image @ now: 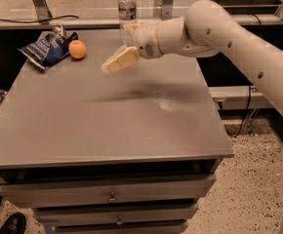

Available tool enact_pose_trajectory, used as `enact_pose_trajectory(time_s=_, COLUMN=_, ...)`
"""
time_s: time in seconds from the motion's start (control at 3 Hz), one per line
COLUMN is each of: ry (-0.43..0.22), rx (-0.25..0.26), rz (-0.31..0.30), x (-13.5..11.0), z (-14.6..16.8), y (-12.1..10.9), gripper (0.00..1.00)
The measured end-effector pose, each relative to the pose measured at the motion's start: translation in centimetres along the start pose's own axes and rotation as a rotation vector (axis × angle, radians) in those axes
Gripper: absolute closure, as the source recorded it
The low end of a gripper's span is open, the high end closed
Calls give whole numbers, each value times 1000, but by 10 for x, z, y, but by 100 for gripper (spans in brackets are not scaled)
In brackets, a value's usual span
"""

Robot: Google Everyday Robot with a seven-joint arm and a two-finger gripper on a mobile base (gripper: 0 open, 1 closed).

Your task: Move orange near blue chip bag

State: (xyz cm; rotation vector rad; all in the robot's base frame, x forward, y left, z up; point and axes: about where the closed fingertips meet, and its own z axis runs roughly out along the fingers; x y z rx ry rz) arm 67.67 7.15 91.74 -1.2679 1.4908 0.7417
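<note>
The orange (77,49) rests on the grey table (107,121) at its far left, touching the right edge of the blue chip bag (48,48). The bag is crumpled dark navy foil and lies flat. My gripper (114,64) hovers above the table, to the right of the orange and apart from it, about a bag's length away. It holds nothing that I can see. The white arm reaches in from the right.
A clear plastic water bottle (127,6) stands at the table's back edge, just behind my gripper. Drawers (111,197) run below the table front. A metal rail and cables lie behind the table.
</note>
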Motion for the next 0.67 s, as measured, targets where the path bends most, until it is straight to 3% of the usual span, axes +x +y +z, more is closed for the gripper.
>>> enact_pose_trajectory(time_s=0.33, ry=-30, rx=3, rz=-10, x=-1, z=-74, y=2, gripper=0)
enact_pose_trajectory(time_s=0.67, ry=-30, rx=3, rz=-10, x=-1, z=-74, y=2, gripper=0)
